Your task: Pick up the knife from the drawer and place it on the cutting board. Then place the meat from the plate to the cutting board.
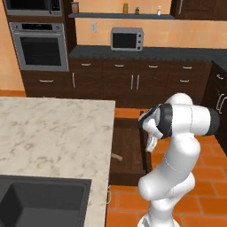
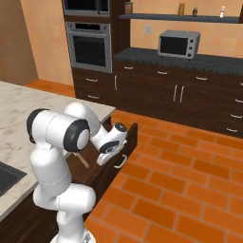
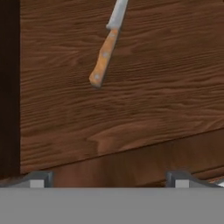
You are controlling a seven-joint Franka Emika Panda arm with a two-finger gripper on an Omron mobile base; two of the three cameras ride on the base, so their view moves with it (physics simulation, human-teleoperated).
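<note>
The dark wooden drawer (image 1: 127,144) stands pulled out from the island, its silver-handled front (image 2: 129,141) toward the tiled floor. On its floor lies the knife (image 3: 105,54), wooden handle toward me and silver blade (image 3: 117,13) running off the top edge of the hand view. Its handle end also shows in the base views (image 1: 117,157) (image 2: 83,160). My gripper (image 3: 109,179) hangs over the drawer, open, both fingertips (image 3: 41,178) wide apart and short of the handle, holding nothing. The hand (image 2: 110,142) points down into the drawer. The cutting board, meat and plate are out of view.
The marble island counter (image 1: 53,128) lies left of the drawer, with a dark sink (image 1: 40,199) at its near end. Dark cabinets (image 1: 133,82), a wall oven (image 1: 40,46) and a microwave (image 1: 127,39) line the back wall. Orange tile floor (image 2: 180,190) spreads to the right.
</note>
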